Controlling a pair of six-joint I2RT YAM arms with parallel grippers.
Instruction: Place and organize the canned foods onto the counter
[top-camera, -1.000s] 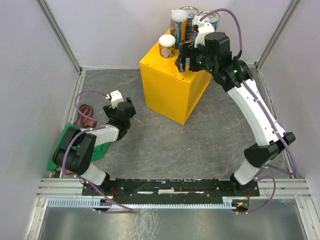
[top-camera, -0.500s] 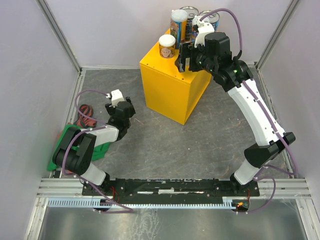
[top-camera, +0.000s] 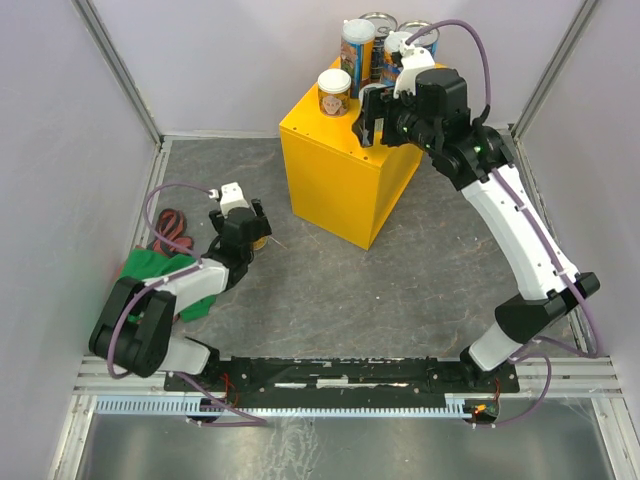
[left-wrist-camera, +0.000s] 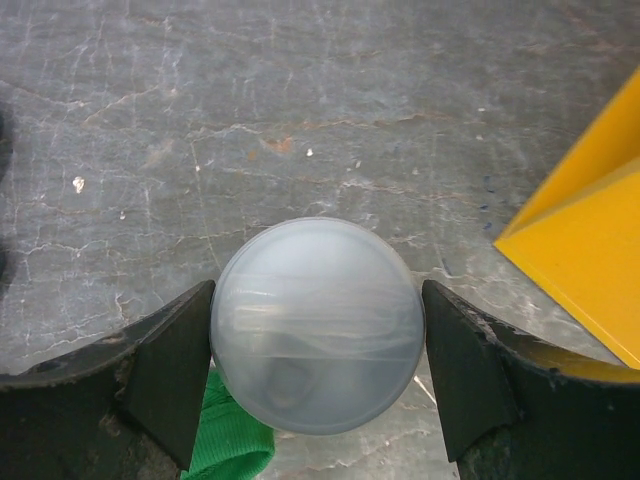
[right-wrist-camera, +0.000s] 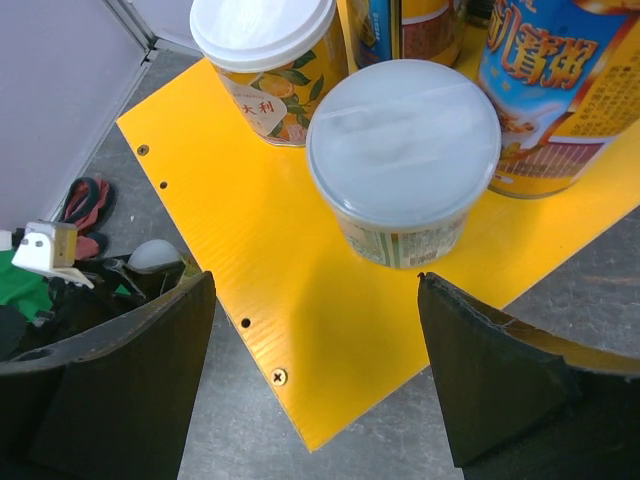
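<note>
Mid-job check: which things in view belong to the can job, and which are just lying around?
Job:
- counter
- on it: white-lidded can, frosted-lidded can, tall can, more behind
- small can between the left gripper fingers

Lying about:
- green cloth
- red item near the left wall

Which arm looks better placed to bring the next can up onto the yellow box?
Left. The left hand grips the small can, while the right hand hangs open and empty over the yellow box.
</note>
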